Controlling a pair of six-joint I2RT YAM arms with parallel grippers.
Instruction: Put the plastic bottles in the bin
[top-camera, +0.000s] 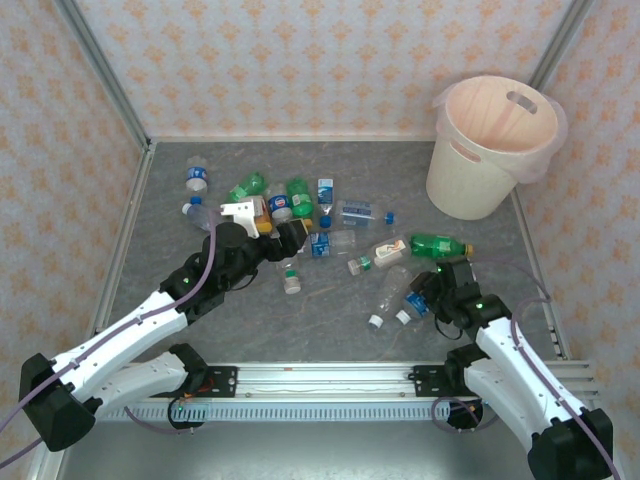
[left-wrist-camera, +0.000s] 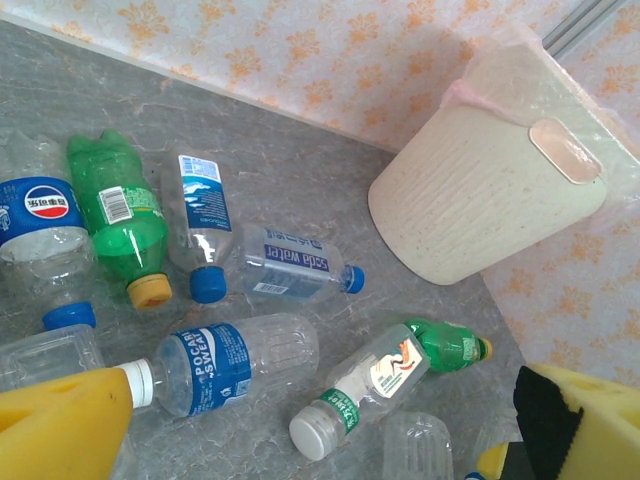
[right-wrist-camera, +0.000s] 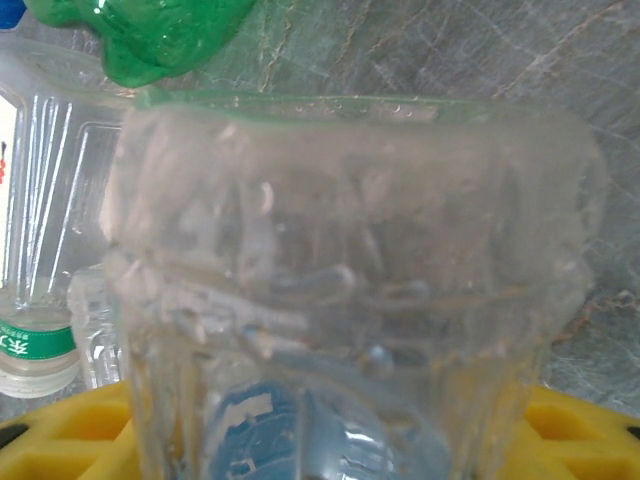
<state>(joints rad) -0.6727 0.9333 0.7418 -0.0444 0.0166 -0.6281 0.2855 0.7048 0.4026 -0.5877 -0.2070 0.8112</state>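
R gripper (right-wrist-camera: 320, 445): we see its yellow pads (right-wrist-camera: 585, 430) part-way apart, one on each side of a clear bottle (right-wrist-camera: 350, 260), and clamped on it. That bottle has a blue label & sits v. close to the wrist cam. From above, it's at the gripper's tip, right of centre on the table (top-camera: 330, 330). We can't tell whether it's lifted or resting on the surface. Just beyond it lies a green bottle (top-camera: 440, 244) w/ an orange cap. A 2nd clear one w/ a white cap lies just left of the held one.

L gripper (left-wrist-camera: 325, 425): its fingers (left-wrist-camera: 60, 430) stand wide apart w/ nothing between them. It hangs over the left part of the pile. Below the gap we see a Pocari bottle (left-wrist-camera: 230, 360) on its side, white cap toward the left finger; they don't touch. A white-capped one w/ a green label lies next to it.

The other bottles (top-camera: 300, 197) are scattered across the middle of the table, btwn the arms & the back wall, all lying flat, clear or green, w/ blue, white or orange caps.

The bin (top-camera: 470, 190) stands upright in the far right corner, well apart from both grippers, w/ the R one nearer.
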